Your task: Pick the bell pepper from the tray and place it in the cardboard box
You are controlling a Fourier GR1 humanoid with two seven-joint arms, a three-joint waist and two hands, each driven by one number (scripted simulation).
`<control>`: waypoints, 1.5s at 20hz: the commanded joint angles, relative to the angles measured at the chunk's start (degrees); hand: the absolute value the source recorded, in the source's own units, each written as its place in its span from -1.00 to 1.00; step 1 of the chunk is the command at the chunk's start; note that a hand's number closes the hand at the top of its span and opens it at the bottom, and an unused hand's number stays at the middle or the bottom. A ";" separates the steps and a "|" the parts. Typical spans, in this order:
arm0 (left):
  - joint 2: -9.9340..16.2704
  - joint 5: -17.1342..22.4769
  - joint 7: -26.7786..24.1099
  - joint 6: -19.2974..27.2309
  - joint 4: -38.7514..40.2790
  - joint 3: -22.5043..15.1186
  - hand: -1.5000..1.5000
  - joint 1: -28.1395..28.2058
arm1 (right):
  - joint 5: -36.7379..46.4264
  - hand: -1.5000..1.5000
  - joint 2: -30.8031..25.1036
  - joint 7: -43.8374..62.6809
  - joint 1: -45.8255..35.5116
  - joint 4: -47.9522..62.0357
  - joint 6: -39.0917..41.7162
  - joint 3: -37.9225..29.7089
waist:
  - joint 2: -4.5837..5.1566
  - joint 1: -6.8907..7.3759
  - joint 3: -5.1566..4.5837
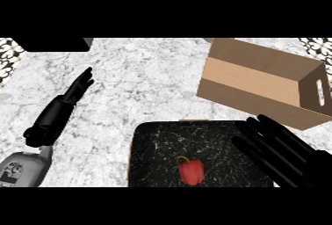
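Sitting low in the black speckled square tray (156, 140), just left of the black right hand (276, 149) with straight, spread fingers holding nothing, so way closer than the resting, open left hand (62, 110) across the marble desk (142, 79). Small red bell pepper (191, 171), long axis up-down in view, green stem pointing up and to the left, not toward the brown open cardboard box (259, 81).

Bare surface (142, 79) lies open between the left robot hand (77, 90) and the box (259, 83). The box's mouth faces up — unblocked. Nothing covers the pepper (191, 171) — the right robot hand (279, 149) stands just beside it.
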 commanded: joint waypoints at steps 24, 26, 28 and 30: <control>-0.75 -0.16 -0.24 -2.79 -0.73 1.60 0.00 0.10 | 16.25 -1.00 33.61 55.93 -20.87 13.21 30.23 41.89 | -0.05 1.01 0.12; -1.92 -2.09 -1.37 -1.23 0.20 0.77 0.00 0.85 | 21.30 -1.00 35.36 55.87 -20.46 15.76 28.72 44.49 | -0.05 0.78 0.15; -0.71 0.16 1.44 -3.26 -1.59 2.12 0.00 -0.14 | 20.98 -1.00 32.75 55.37 -19.07 13.71 29.70 42.92 | -0.03 0.69 0.20; -1.55 -0.70 2.14 -2.55 0.08 2.01 0.00 -1.57 | 22.73 -1.00 34.77 54.39 -19.45 16.54 28.87 42.90 | 0.13 0.61 0.20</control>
